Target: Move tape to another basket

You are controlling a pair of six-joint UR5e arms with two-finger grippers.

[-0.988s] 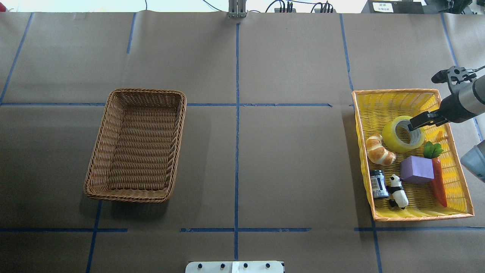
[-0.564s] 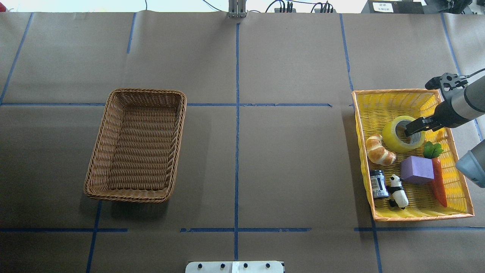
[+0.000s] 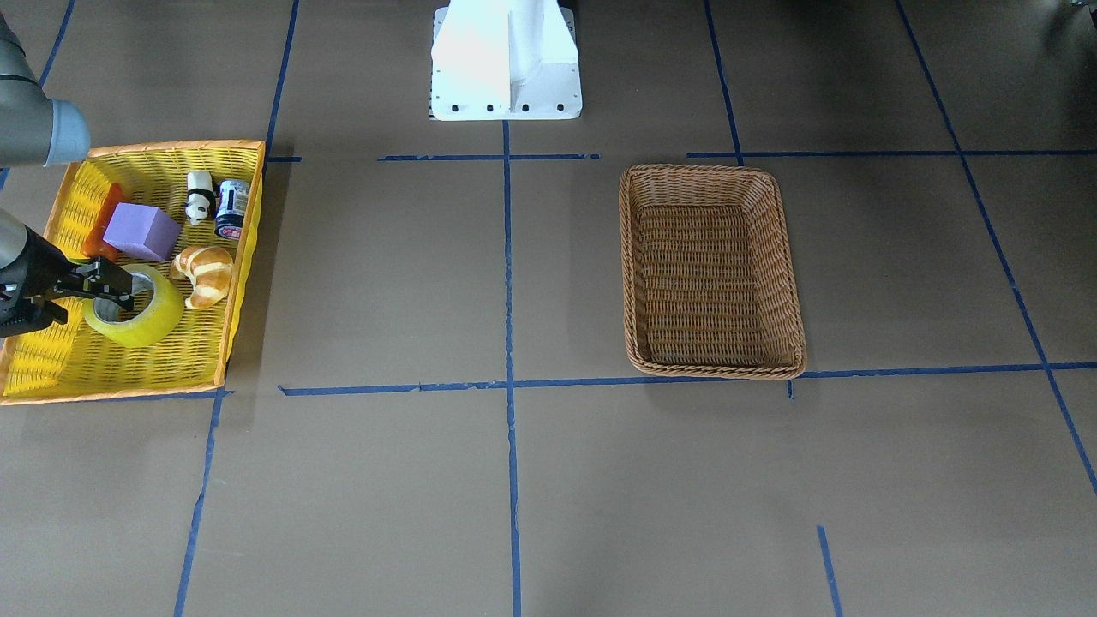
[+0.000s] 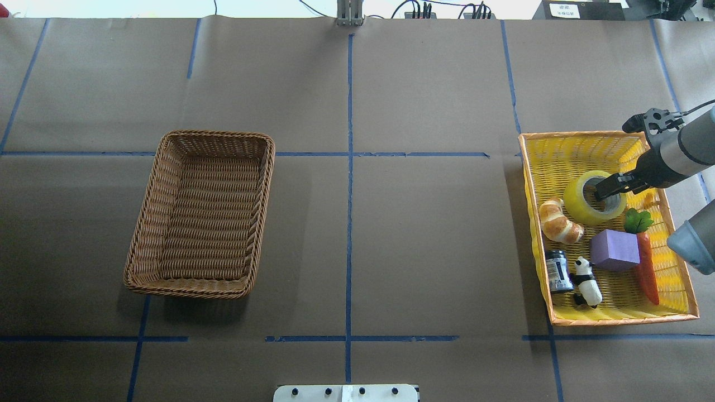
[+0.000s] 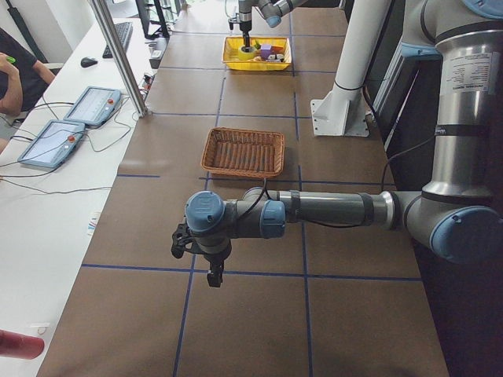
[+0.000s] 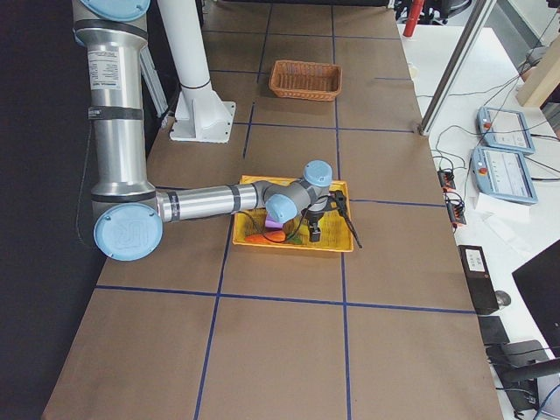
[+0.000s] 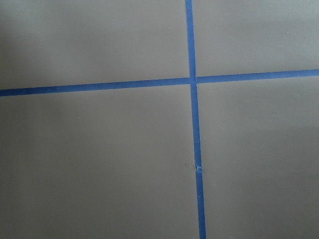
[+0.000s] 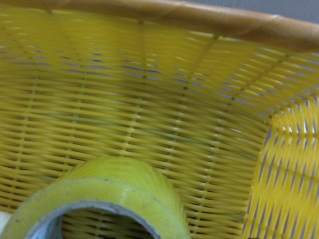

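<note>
The tape (image 4: 576, 205), a yellow roll with a grey core, lies flat in the yellow tray (image 4: 581, 134) at the table's right; it also shows in the front view (image 3: 147, 327) and fills the bottom of the right wrist view (image 8: 124, 184). My right gripper (image 4: 602, 190) is open and low over the roll, one finger in the core hole and one at its wall (image 3: 118, 287). The brown wicker basket (image 4: 220, 134) stands at the table's left (image 3: 703, 169). My left gripper (image 5: 211, 275) hangs over bare table far from both; I cannot tell its state.
The tray also holds a croissant (image 4: 558, 220), a purple cube (image 4: 614, 249), a carrot (image 4: 648, 268), a panda figure (image 4: 586, 273) and a small can (image 4: 557, 271). Blue tape lines cross the brown table. The robot's white base (image 3: 506, 60) is at the near edge.
My right gripper has come down and slightly left, from above the roll's rim to low in and around its core. The tape and the other things have not moved.
</note>
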